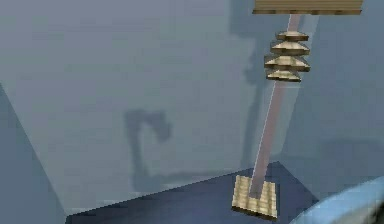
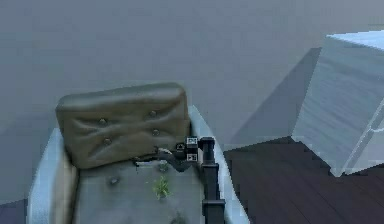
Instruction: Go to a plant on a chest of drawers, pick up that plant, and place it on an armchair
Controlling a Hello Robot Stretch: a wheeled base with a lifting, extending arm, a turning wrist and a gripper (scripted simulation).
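Gripper (image 2: 166,160) showed against the armchair (image 2: 120,120) seat, at the far end of the dark arm (image 2: 211,190) rising from six o'clock; whether it held anything could not be told. At its six o'clock, a small green plant (image 2: 160,186) sat on the seat cushion. A white chest of drawers (image 2: 345,95) stood at three o'clock.

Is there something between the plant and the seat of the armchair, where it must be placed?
Nothing visible stands in the way. The small green plant shows right against the seat of the armchair, just under the pincer in the picture, with no other thing between them. The pincer does not hold it; it rests on the seat.
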